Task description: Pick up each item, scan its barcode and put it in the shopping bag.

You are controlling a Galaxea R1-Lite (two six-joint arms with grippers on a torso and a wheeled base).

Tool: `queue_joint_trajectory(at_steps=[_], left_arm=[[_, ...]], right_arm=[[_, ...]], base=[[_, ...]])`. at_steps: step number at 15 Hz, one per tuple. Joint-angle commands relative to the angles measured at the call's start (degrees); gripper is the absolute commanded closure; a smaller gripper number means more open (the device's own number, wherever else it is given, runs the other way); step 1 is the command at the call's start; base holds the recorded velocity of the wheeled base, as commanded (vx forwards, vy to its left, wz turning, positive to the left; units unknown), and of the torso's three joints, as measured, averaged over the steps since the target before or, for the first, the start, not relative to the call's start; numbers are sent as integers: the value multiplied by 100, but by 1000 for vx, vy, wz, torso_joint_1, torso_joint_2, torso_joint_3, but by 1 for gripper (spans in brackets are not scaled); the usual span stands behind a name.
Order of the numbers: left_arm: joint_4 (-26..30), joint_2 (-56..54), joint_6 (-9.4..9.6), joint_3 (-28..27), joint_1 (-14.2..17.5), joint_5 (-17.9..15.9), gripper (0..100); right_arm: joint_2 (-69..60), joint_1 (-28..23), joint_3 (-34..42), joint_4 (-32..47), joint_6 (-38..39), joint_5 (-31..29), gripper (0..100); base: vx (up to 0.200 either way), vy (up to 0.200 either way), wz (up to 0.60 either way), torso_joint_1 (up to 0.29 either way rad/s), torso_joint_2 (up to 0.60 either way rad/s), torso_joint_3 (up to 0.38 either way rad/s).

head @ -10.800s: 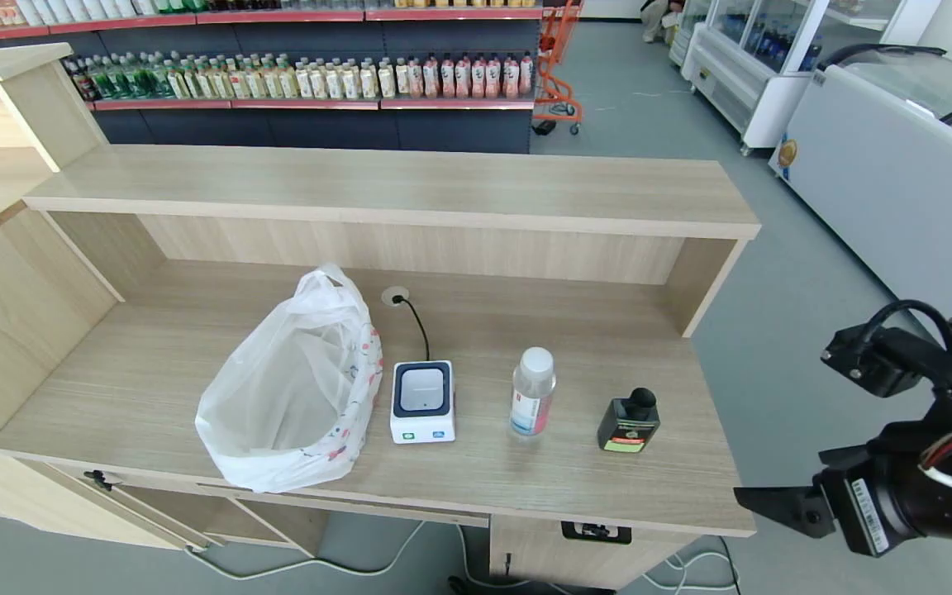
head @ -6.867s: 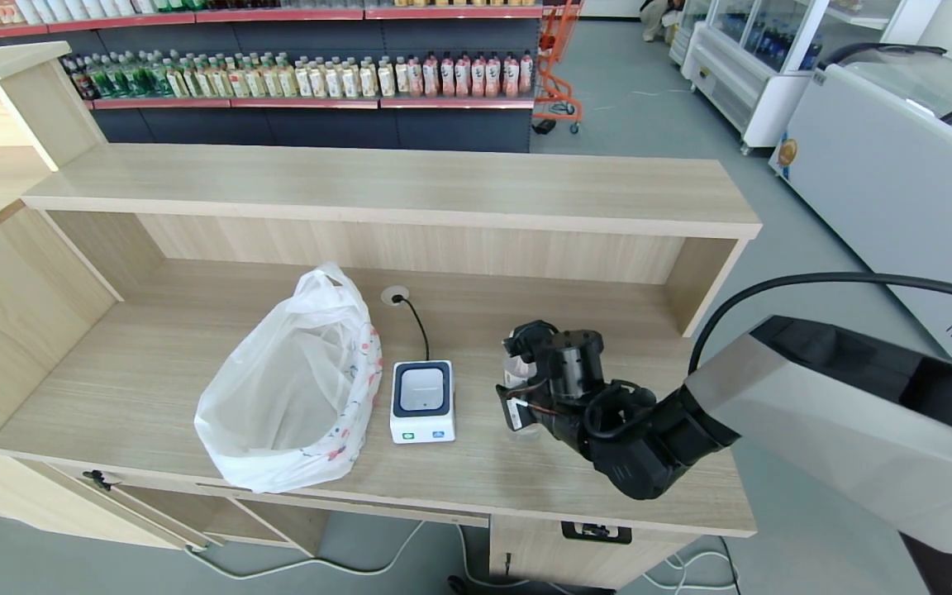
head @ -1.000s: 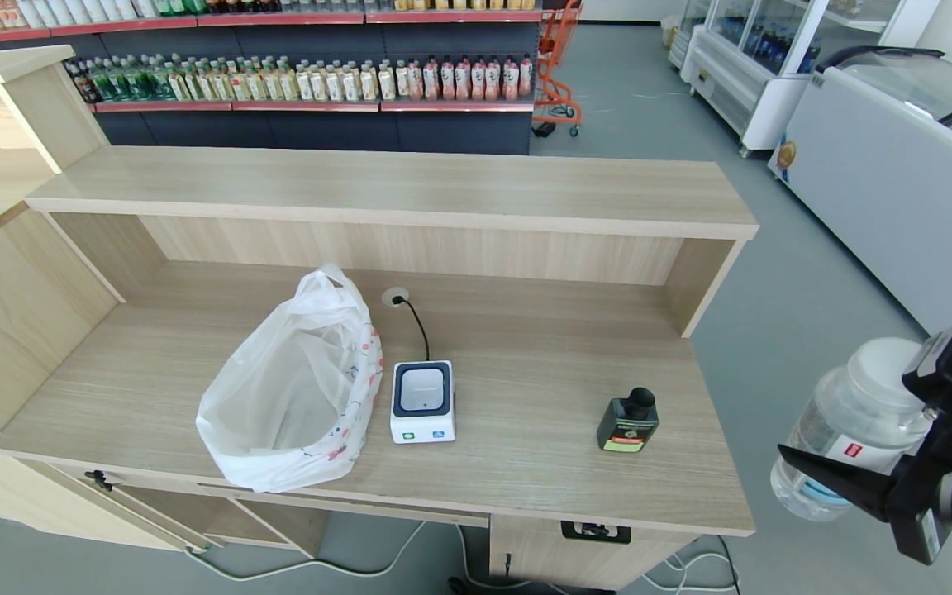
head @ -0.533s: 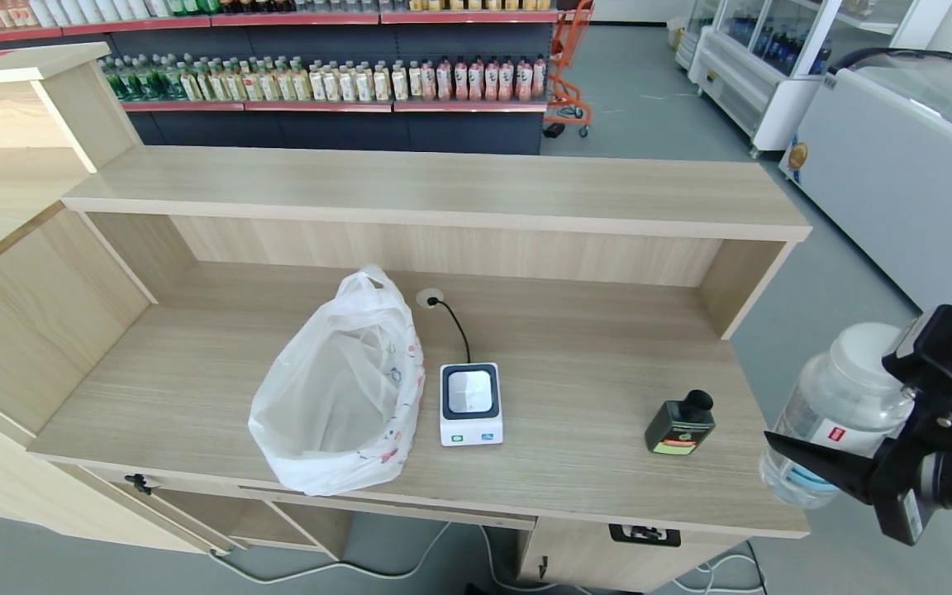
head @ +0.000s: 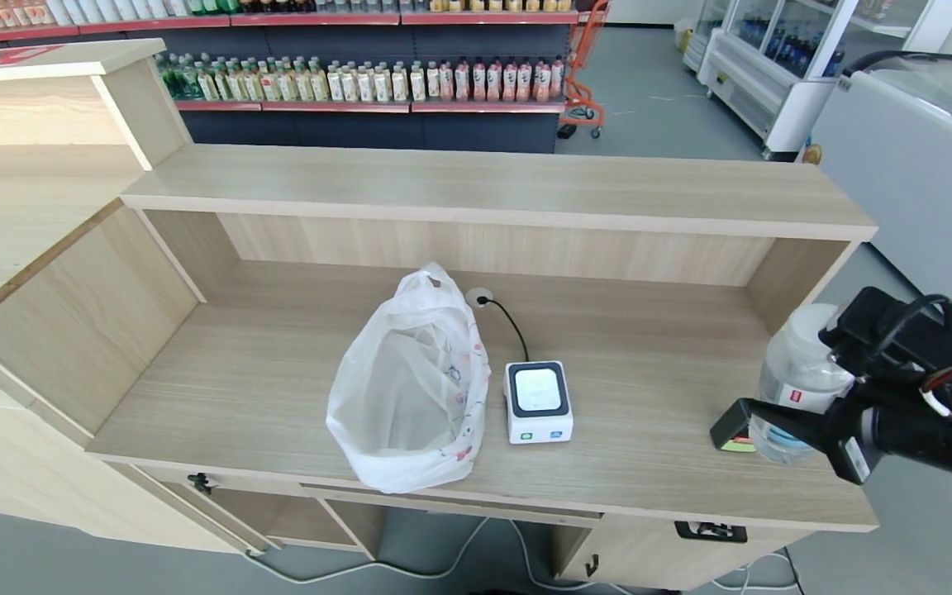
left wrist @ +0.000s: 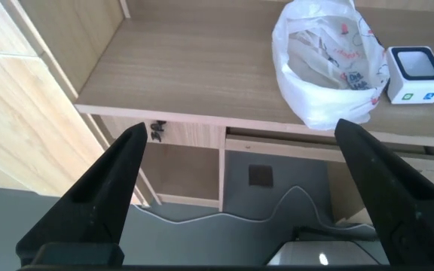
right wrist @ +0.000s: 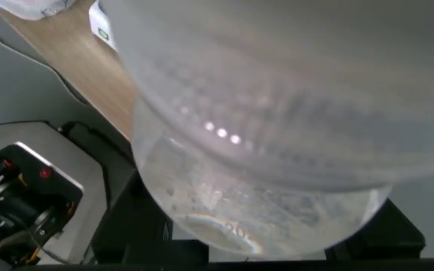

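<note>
right gripper (head: 788, 401) clamps a clear bottle (head: 798, 364) at the counter's (head: 649, 388) right end, 3 o'clock from the scanner (head: 537, 401); bag (head: 414, 388) stands at its 9 o'clock. left gripper (left wrist: 241, 132) jaws gape wide, empty.

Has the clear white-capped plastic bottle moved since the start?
Yes: the clear bottle left its spot beside the white scanner; the right gripper holds it at the wooden counter's right end.

Head view down over counter (head: 658, 364), left wrist view sharing shopping bag (head: 410, 388)
</note>
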Motion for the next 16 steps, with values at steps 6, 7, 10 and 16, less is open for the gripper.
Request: queue_joint_trajectory(at_steps=[6, 7, 10, 16], left_arm=[[0, 6, 7, 0, 0, 0, 0], [0, -2, 7, 0, 0, 0, 0], [0, -2, 7, 0, 0, 0, 0], [0, 6, 7, 0, 0, 0, 0]], right_arm=[[2825, -367, -1621, -1155, -680, 1329, 100], [3089, -410, -1973, -1137, -952, 1373, 100], [3493, -428, -2491, -1023, -1532, 1373, 100], [3906, -428, -2755, -988, -2402, 1637, 100]], base=[[0, 67, 0, 0, 1, -1], [0, 0, 0, 0, 0, 0], [0, 0, 0, 0, 0, 0], [0, 0, 0, 0, 0, 0]])
